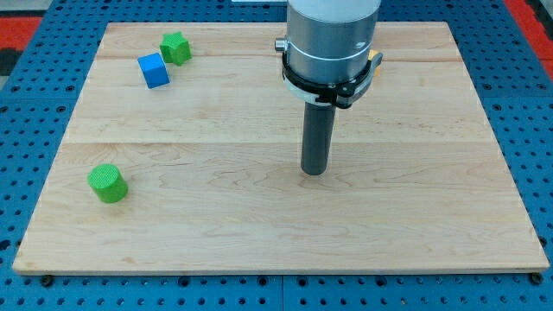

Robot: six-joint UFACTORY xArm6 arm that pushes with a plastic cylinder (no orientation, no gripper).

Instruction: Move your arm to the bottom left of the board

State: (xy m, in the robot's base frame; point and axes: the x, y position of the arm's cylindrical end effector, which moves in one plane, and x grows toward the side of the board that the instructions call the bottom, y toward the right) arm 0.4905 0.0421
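Observation:
My tip [314, 171] rests on the wooden board [276, 233] a little right of its middle, below the grey arm body [333, 39] at the view's top. A green cylinder block [107, 183] stands near the view's left edge, far left of my tip and slightly lower. A blue cube block [154, 70] and a green star-like block [175, 48] lie close together at the view's top left. A small yellow block [375, 62] peeks out behind the arm body, mostly hidden.
The board lies on a blue perforated table [26, 130]. A red area [22, 26] shows at the view's top left corner.

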